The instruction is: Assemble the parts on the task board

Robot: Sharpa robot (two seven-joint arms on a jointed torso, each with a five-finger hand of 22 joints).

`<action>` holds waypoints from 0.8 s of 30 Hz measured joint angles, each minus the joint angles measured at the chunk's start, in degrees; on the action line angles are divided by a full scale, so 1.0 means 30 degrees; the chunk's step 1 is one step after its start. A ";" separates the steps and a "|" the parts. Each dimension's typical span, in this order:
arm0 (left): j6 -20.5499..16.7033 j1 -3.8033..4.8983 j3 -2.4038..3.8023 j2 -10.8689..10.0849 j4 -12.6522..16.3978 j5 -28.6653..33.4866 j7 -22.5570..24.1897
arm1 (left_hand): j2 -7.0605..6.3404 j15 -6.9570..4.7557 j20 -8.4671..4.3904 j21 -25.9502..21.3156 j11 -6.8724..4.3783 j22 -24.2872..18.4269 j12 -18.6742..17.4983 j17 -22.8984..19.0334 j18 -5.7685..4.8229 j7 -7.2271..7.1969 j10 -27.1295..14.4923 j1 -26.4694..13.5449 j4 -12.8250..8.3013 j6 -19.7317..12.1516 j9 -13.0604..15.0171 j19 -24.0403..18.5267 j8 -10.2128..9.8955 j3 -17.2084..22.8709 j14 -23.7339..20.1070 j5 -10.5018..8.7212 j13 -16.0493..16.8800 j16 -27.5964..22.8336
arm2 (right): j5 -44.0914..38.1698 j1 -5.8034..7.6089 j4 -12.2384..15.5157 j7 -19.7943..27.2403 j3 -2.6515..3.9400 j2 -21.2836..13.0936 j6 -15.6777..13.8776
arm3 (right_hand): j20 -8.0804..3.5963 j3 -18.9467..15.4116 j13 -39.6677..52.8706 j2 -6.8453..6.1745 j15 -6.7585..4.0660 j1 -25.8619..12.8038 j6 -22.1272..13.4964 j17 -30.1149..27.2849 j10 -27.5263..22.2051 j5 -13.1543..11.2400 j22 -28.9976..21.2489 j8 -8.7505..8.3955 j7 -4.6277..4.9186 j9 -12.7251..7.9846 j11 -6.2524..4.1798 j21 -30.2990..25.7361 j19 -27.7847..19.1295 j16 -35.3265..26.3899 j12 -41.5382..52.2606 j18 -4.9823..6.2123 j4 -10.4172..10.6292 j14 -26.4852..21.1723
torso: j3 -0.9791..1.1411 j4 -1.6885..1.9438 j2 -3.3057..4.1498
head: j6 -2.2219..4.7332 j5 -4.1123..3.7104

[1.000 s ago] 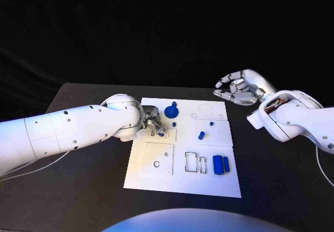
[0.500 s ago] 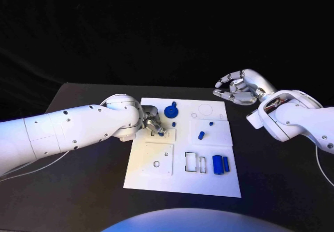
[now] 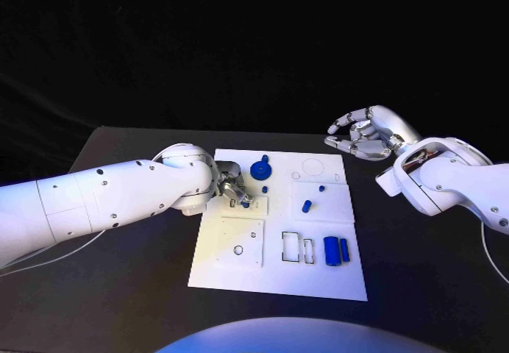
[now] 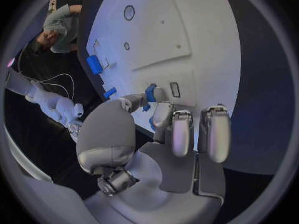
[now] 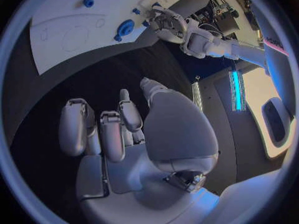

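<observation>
The white task board lies in the middle of the black table. My left hand is low over the board's upper left part and pinches a small blue part between thumb and finger, close to a small rectangular slot. A round blue gear sits just beyond the hand, with a small blue peg beside it. My right hand hovers off the board's far right corner, fingers loosely bent and apart, holding nothing.
A blue upright piece stands mid-board, and a pair of blue cylinders lies near the right edge. Dark rectangular slots and a raised white plate with holes take up the near half. Bare black table surrounds the board.
</observation>
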 measured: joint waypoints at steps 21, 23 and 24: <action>0.0129 0.0006 0.0008 -0.0015 0.0050 0.0187 0.0016 | 0.0105 -0.0074 -0.0071 0.0003 -0.0070 -0.0003 0.0000 -0.0001 0.0001 -0.0001 0.0069 0.0862 -0.0340 0.0000 -0.0168 -0.0072 0.0113 -0.0659 0.0074 -0.0003 0.0024 0.0000 | -0.0055 0.0000 0.0016 -0.0007 0.0000 -0.0014 -0.0004 | 0.0000 -0.0053 0.0001 0.0000 0.0001 0.0001 0.0000 -0.0001 0.0000 0.0000 -0.0005 0.0000 0.0000 0.0013 0.0000 0.0000 0.0001 0.0000 0.0000 0.0000 0.0053 0.0000 | -0.0004 0.0009 0.0009 | -0.0046 0.0007; 0.0131 0.0007 0.0009 -0.0017 0.0050 0.0214 0.0016 | 0.0105 -0.0074 -0.0071 0.0003 -0.0069 -0.0002 0.0000 0.0000 0.0003 -0.0001 0.0069 0.0862 -0.0341 0.0001 -0.0167 -0.0072 0.0115 -0.0659 0.0074 -0.0003 0.0023 0.0000 | -0.0058 0.0000 0.0016 -0.0008 0.0000 -0.0014 -0.0005 | 0.0000 -0.0053 0.0001 0.0000 0.0001 0.0001 0.0000 -0.0002 0.0000 0.0000 -0.0005 0.0000 0.0000 0.0013 0.0000 0.0000 0.0000 0.0000 0.0000 0.0000 0.0052 0.0000 | -0.0004 0.0009 0.0009 | -0.0048 0.0011; 0.0131 0.0008 0.0010 -0.0017 0.0050 0.0224 0.0016 | 0.0104 -0.0073 -0.0071 0.0003 -0.0069 -0.0003 -0.0001 -0.0001 0.0002 -0.0001 0.0069 0.0862 -0.0341 0.0001 -0.0167 -0.0072 0.0115 -0.0659 0.0074 -0.0003 0.0024 0.0000 | -0.0060 0.0000 0.0016 -0.0009 0.0000 -0.0014 -0.0005 | 0.0000 -0.0052 0.0001 -0.0004 0.0001 -0.0002 0.0000 -0.0002 0.0000 0.0000 -0.0005 -0.0001 0.0000 0.0013 0.0000 0.0000 0.0000 0.0000 0.0000 0.0000 0.0053 0.0000 | -0.0004 0.0011 0.0009 | -0.0048 0.0013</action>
